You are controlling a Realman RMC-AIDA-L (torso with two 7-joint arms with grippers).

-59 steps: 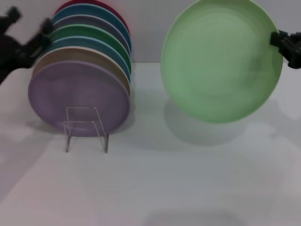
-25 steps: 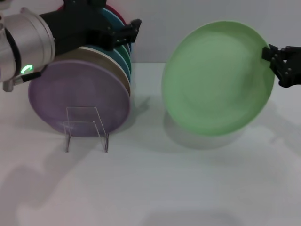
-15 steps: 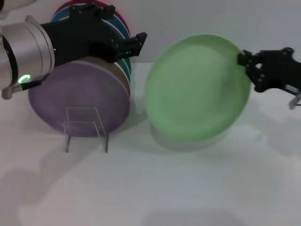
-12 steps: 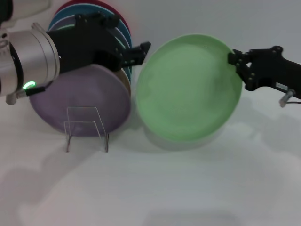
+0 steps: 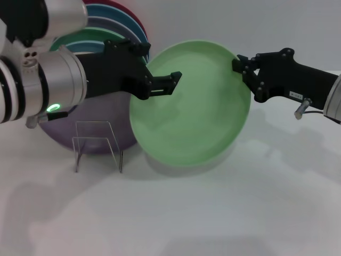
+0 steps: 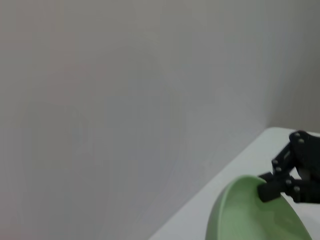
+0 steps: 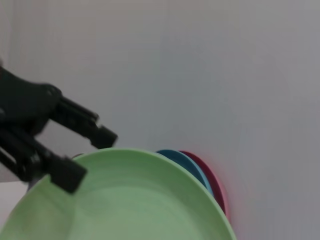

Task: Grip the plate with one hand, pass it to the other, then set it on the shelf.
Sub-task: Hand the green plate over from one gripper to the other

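White table (image 5: 224, 213) and grey wall sit behind. Up in the air, the round mint-green plastic plate (image 5: 192, 106) is pinched at its edge by the right gripper (image 5: 246, 72). The left gripper (image 5: 162, 85), fingers open around the other edge, should close next for the handover.

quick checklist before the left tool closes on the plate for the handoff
1. Right tool clamped on the plate rim: ok.
2. Left tool open, its fingers straddling the opposite rim: ok.
3. Plate held clear of the table: ok.
4. Rim seated deep enough between the left fingers: cannot tell.
5. Room on the shelf in front of the purple plate: ok.
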